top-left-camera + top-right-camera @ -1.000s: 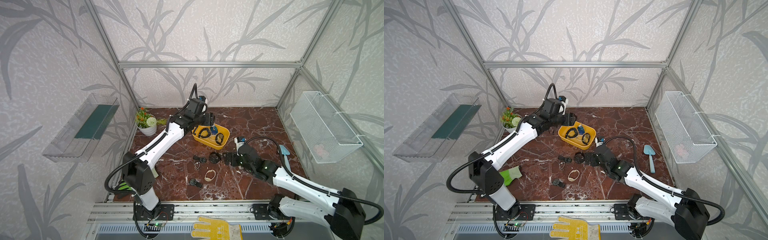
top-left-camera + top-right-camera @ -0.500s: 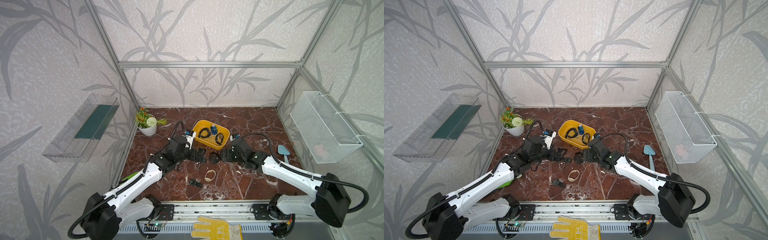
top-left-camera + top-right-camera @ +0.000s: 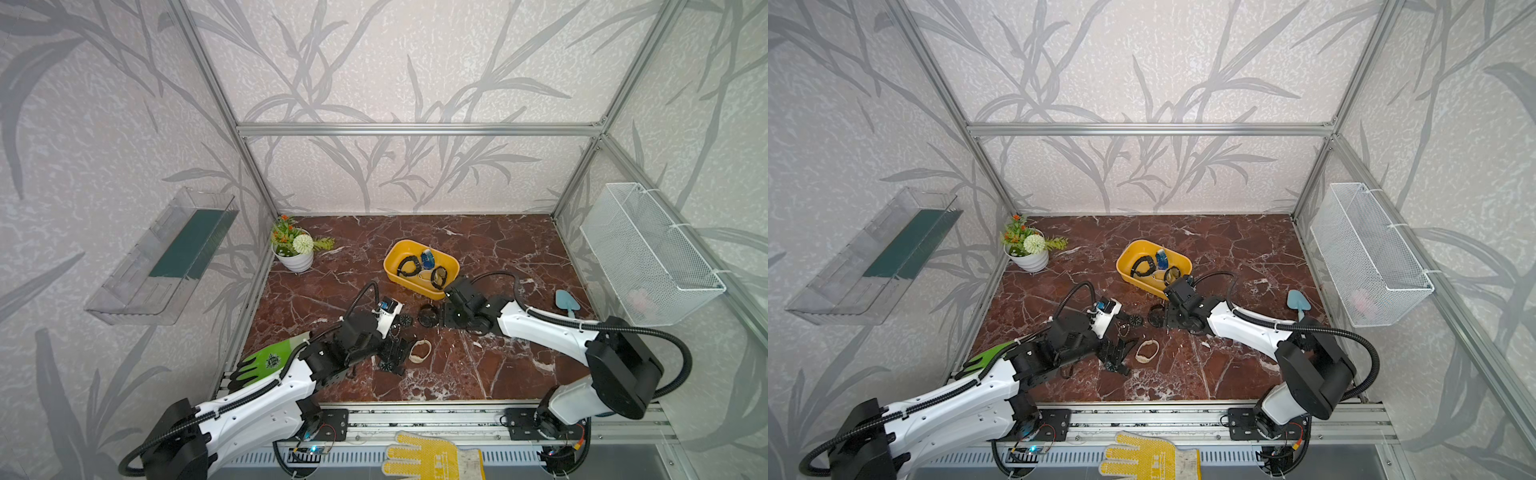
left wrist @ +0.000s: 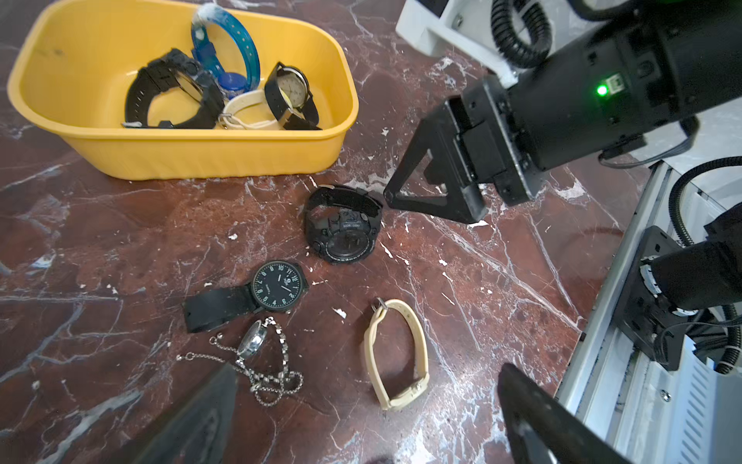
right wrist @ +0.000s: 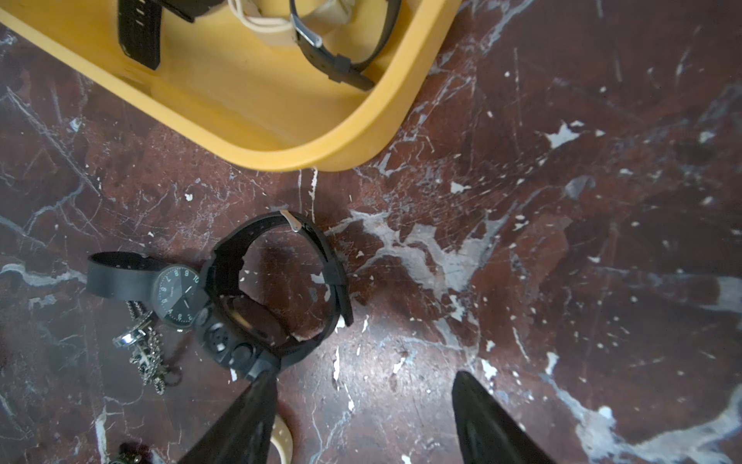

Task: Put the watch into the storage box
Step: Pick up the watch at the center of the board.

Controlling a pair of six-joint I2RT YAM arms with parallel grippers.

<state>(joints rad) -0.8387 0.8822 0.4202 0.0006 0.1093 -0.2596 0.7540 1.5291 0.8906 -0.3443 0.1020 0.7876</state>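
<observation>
- The chunky black watch [image 4: 343,231] lies on the red-marble desk [image 3: 498,249], just below the middle of both top views. Its strap is buckled into a loop. It is outside the storage box, near the box's front wall and not touching it.
- The storage box [image 3: 411,286], yellow and low-walled, sits near the middle of both top views. Four watches [image 4: 208,96] lie inside it: two black, one blue and one cream-strapped.
- The right hand [image 5: 363,375] reaches in from the lower right of both top views, low over the desk. Its jaws are partly open and grip nothing. One fingertip [image 5: 261,385] lies against the watch's case, and the other is over bare marble.
- The left hand [image 4: 369,367] comes in from the lower left of both top views. Its jaws are spread wide and empty just left of the beige-strapped watch [image 4: 395,353].
- A flat black analogue watch [image 4: 277,287] lies just beside the chunky one, and a silver chain watch [image 4: 251,345] lies just beside that.
- A potted plant [image 3: 293,249] stands at the desk's upper-left corner in both top views. A blue trowel [image 3: 567,301] lies near its right edge.
</observation>
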